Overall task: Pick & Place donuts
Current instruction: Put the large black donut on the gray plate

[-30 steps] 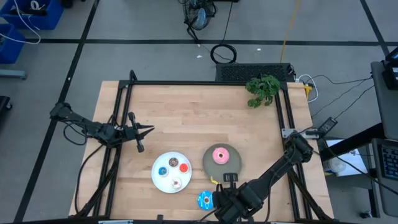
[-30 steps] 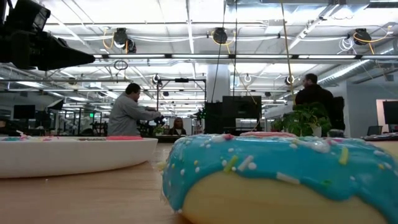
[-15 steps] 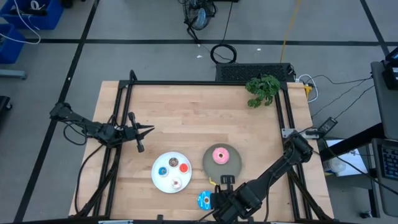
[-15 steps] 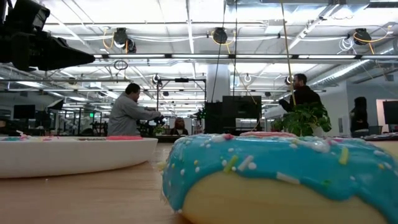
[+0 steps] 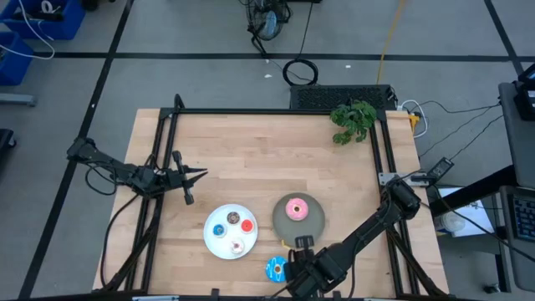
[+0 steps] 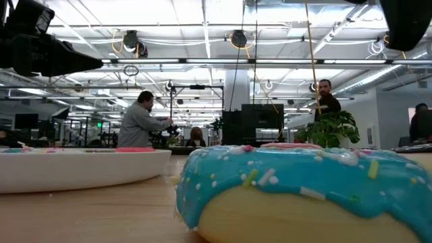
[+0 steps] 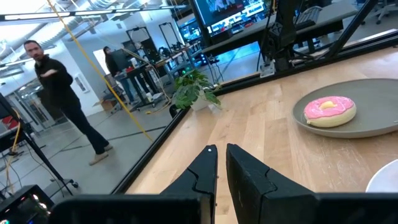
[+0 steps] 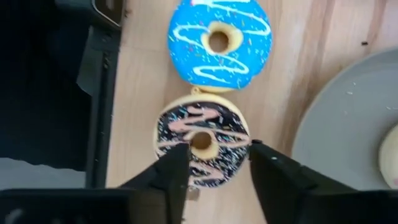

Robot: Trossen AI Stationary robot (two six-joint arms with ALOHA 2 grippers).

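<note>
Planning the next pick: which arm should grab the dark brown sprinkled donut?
Right. The right gripper hangs open right over the dark brown donut, beside the blue donut at the table's near edge. The left gripper waits shut, far off by the left side.

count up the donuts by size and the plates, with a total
large donuts: 3 – pink donut on the grey plate, blue donut, dark brown donut between the right gripper fingers
tiny donuts: 4 on the white plate – dark brown, blue, red, whitish-pink
plates: 2
total: 9
</note>
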